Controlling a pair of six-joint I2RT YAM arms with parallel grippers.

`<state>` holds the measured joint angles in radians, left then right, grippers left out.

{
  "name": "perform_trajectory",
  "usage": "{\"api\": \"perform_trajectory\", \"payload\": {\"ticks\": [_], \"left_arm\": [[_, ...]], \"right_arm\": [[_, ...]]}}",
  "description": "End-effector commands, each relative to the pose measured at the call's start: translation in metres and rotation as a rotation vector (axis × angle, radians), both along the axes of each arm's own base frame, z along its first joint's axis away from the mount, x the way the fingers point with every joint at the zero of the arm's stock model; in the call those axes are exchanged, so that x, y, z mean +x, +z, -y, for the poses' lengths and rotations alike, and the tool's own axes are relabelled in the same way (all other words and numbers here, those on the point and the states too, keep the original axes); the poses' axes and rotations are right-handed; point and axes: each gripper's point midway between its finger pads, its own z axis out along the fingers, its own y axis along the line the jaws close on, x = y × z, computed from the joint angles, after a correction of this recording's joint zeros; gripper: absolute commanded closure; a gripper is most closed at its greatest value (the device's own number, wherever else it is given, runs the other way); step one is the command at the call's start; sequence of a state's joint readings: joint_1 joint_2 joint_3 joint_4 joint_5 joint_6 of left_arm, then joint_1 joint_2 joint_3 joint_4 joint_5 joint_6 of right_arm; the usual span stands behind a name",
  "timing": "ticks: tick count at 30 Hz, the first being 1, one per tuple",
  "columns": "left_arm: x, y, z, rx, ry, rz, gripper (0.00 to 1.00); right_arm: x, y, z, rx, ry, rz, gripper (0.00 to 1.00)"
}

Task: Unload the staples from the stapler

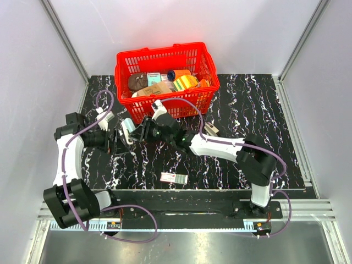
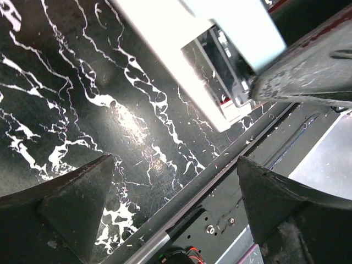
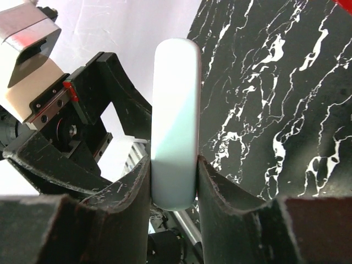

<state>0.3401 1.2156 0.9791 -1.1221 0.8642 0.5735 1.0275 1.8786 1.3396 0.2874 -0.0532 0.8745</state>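
Observation:
The stapler is a pale grey-silver bar held upright between my right gripper's fingers, which are shut on its lower end. In the top view the right gripper holds the stapler above the table's left part, in front of the basket. In the left wrist view the stapler hangs at the top with its underside channel showing. My left gripper is open and empty just below it, also seen in the top view. No dark staple strips can be made out.
A red basket full of items stands at the back. A flat white-and-red box lies near the front edge. A small pale object lies by the right arm. Tiny pale flecks dot the table's metal edge rail.

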Motion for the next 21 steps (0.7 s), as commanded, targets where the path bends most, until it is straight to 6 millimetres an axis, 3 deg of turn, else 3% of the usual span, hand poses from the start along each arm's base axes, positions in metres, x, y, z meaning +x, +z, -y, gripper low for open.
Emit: {"api": "perform_trajectory", "payload": {"ticks": [1, 6, 15, 21], "left_arm": [[0.008, 0.022, 0.012, -0.024, -0.067, 0.149, 0.03], [0.007, 0.030, 0.019, -0.012, -0.105, 0.217, 0.09], [0.009, 0.031, 0.013, 0.078, -0.105, 0.318, 0.60], [0.007, 0.034, 0.014, 0.081, -0.115, 0.343, 0.56]], "right_arm": [[-0.019, 0.062, -0.003, 0.196, 0.027, 0.016, 1.00], [-0.026, 0.064, -0.006, 0.217, 0.030, 0.004, 1.00], [-0.034, 0.072, -0.009, 0.251, 0.050, -0.008, 1.00], [-0.050, 0.058, -0.012, 0.232, 0.085, -0.033, 1.00]]}}
